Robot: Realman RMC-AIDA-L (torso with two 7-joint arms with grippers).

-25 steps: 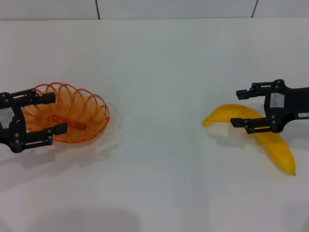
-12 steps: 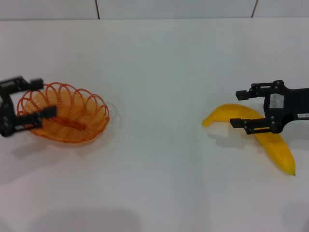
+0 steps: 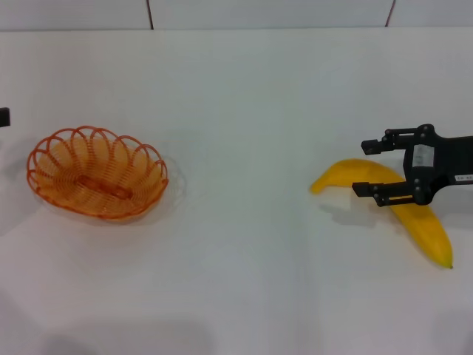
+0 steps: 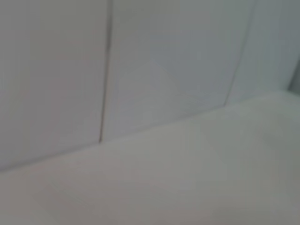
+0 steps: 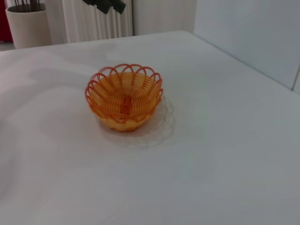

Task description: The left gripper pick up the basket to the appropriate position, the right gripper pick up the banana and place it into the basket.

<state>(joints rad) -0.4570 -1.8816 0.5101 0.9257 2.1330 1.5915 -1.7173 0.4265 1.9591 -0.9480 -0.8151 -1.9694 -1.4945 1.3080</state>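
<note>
The orange wire basket (image 3: 97,173) sits empty on the white table at the left; it also shows in the right wrist view (image 5: 124,96). Only a black sliver of my left gripper (image 3: 3,116) shows at the left edge of the head view, apart from the basket; its black tip shows above the basket in the right wrist view (image 5: 105,5). The yellow banana (image 3: 423,222) lies on the table at the right. My right gripper (image 3: 368,166) is open, its two fingers hovering above the banana.
The white table (image 3: 251,244) stretches between basket and banana. A white panelled wall (image 3: 266,13) runs along its far edge. In the right wrist view a white pot (image 5: 26,23) and a radiator (image 5: 79,21) stand beyond the table.
My left gripper has drawn back from the basket, moving left and away until almost out of the head view. The basket stays on the table. The right gripper and banana have not moved.
</note>
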